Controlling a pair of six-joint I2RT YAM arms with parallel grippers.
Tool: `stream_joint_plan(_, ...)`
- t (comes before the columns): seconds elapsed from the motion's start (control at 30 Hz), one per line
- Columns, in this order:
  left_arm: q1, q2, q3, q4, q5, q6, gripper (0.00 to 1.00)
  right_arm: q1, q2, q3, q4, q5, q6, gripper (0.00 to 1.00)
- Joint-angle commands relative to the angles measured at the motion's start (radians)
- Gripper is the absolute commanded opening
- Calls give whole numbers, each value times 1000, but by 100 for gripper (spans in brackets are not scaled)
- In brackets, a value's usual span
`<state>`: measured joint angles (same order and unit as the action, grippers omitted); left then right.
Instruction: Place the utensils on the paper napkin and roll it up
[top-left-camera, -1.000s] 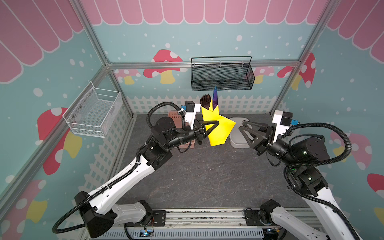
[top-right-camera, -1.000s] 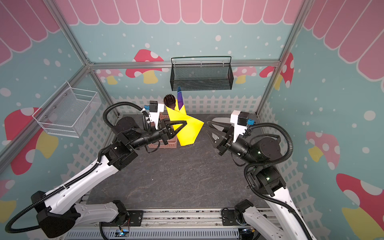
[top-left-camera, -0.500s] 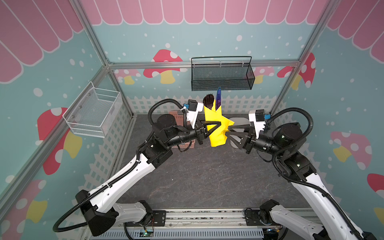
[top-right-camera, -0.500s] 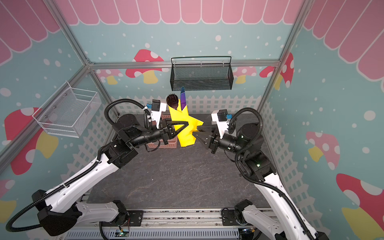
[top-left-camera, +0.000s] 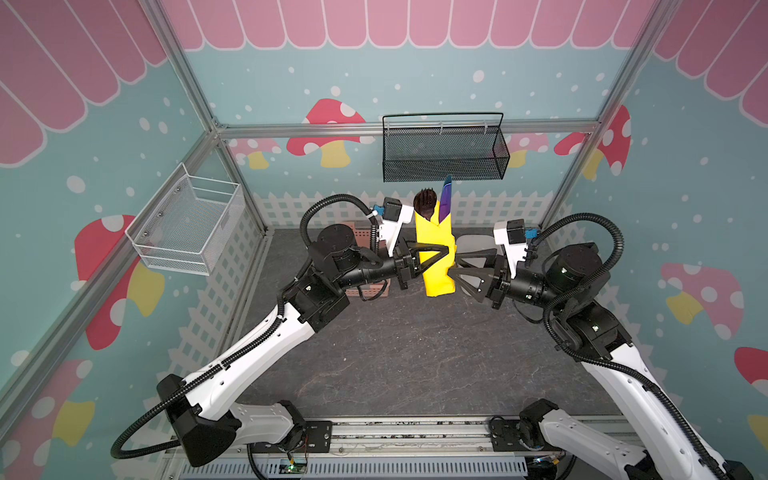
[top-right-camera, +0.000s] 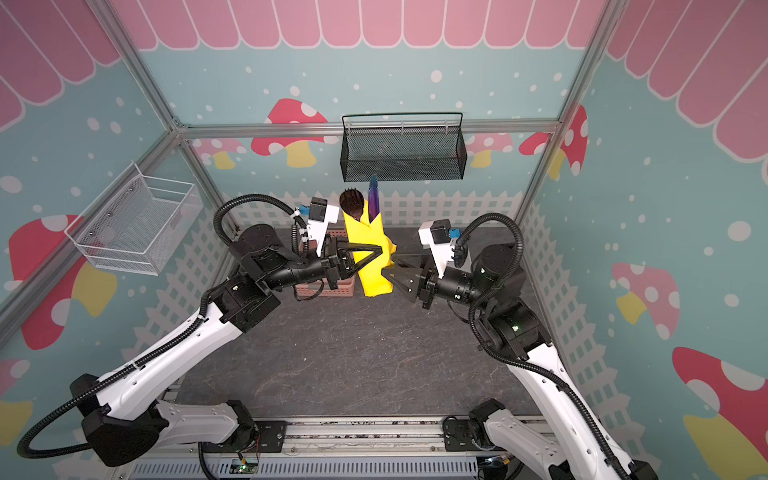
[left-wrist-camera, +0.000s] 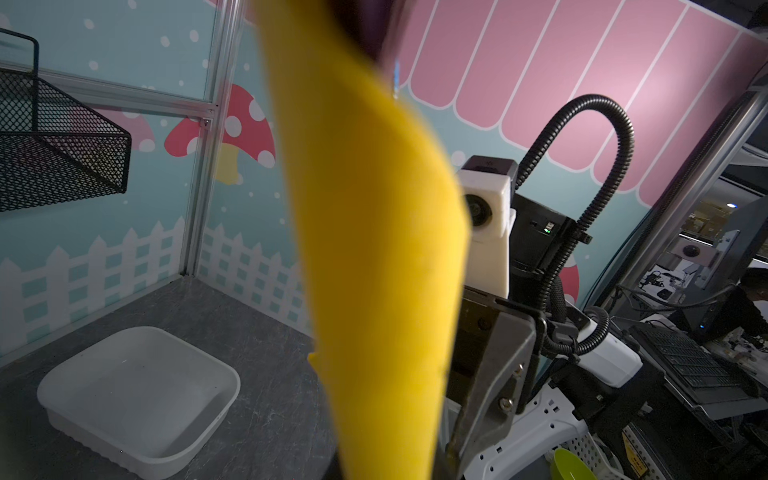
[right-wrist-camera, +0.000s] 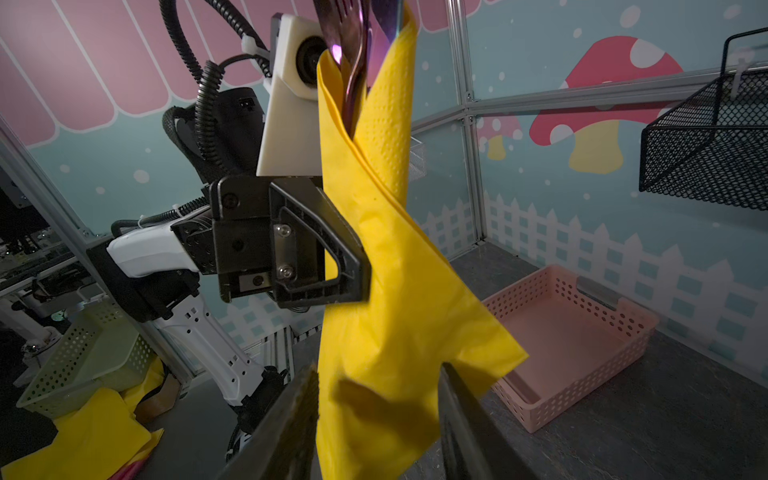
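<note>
Left gripper (top-left-camera: 447, 250) clamps upright paper napkin (top-left-camera: 432, 235) holding utensils (top-left-camera: 427, 203); right gripper (top-left-camera: 454, 266) jaws parted astride its lower flap, above dark table (top-left-camera: 395, 353).

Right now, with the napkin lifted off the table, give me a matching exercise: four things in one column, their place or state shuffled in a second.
1 paper napkin
2 utensils
3 black mesh basket
4 pink basket

A hung on the back wall
B empty, on the tabletop
C poking out of the roll's top
D clamped upright in the left pincer

Pairs: 1-D, 2-C, 3-A, 4-B
</note>
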<state>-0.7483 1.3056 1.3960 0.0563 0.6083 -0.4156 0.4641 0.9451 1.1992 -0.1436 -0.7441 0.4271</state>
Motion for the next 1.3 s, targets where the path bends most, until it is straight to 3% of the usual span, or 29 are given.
stream_joint_plan(0.0,0,6,41,78,37,-18,0,0,6,31,34,-52,-2,50)
stream_joint_plan(0.4,-11,32,64,134,107,-61,0,0,22,16,93,-135,19,46)
stream_joint_plan(0.77,-34,65,86,154,100,-69,0,0,27,-26,226,-259,103,38)
stream_joint_plan(1.17,-37,94,113,160,85,-70,0,1,30,-49,237,-282,107,31)
stream_joint_plan(1.27,-37,95,117,160,86,-71,0,1,31,-47,242,-276,108,24)
